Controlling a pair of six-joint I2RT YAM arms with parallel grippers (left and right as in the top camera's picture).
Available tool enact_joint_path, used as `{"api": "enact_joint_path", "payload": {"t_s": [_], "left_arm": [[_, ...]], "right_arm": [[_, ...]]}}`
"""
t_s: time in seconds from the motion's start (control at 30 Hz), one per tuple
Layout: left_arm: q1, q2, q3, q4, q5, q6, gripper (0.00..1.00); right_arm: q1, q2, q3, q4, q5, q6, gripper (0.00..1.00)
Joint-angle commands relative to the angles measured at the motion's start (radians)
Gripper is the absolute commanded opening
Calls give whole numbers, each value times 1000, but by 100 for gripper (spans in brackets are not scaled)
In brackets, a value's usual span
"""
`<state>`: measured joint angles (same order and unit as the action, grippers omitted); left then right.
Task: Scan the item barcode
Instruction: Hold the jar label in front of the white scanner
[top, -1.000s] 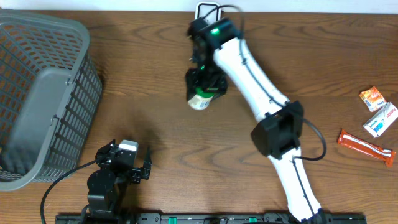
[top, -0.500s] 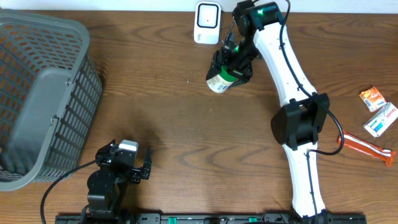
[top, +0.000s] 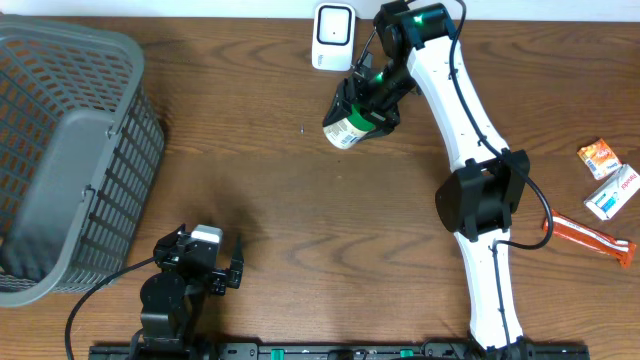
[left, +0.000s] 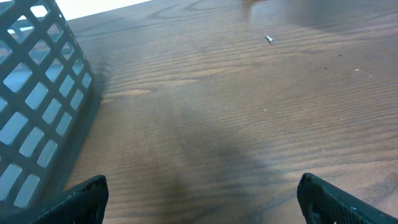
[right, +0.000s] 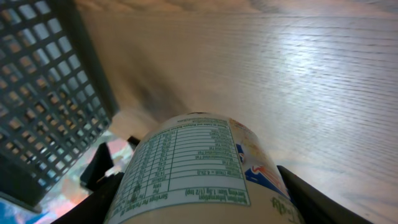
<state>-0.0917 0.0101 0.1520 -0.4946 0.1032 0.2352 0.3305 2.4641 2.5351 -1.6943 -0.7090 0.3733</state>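
Basket (top: 70, 150): far left of the bench (top: 250, 180). My left jaws: spread wide, holding nothing, low over bare wood just right of the basket. Scanner (top: 332, 36): rear edge, near centre. Jar (top: 345, 128): tilted, just in front of the scanner, gripped by its sides in my part-open right jaws. Packets (top: 610, 175): far right

We count one grey basket (top: 60, 160) at the desk's (top: 300, 230) left edge, one white scanner (top: 332, 36) at its far edge, one labelled tub (top: 345, 130), one orange packet (top: 598, 157), one white-and-blue packet (top: 612, 192) and one red bar (top: 590, 234), making three snacks by the right edge, one left arm (top: 180, 285) and one right arm (top: 445, 110), two arms in all
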Motion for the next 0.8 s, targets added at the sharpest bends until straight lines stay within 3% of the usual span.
{"api": "enact_joint_path", "payload": {"t_s": [0.0, 0.27, 0.57, 0.7, 0.77], "left_arm": [[3, -5, -12, -14, 9, -9, 98], [3, -5, -12, -14, 9, -9, 98], [3, -5, -12, -14, 9, -9, 98], [3, -5, -12, -14, 9, -9, 98], [3, -5, -12, -14, 9, -9, 98]], "right_arm": [[12, -13, 13, -4, -67, -44, 50], [11, -13, 13, 220, 111, -94, 47], [26, -13, 13, 691, 430, -108, 44], [46, -12, 13, 856, 594, -143, 23], [60, -10, 8, 933, 708, -143, 24]]}}
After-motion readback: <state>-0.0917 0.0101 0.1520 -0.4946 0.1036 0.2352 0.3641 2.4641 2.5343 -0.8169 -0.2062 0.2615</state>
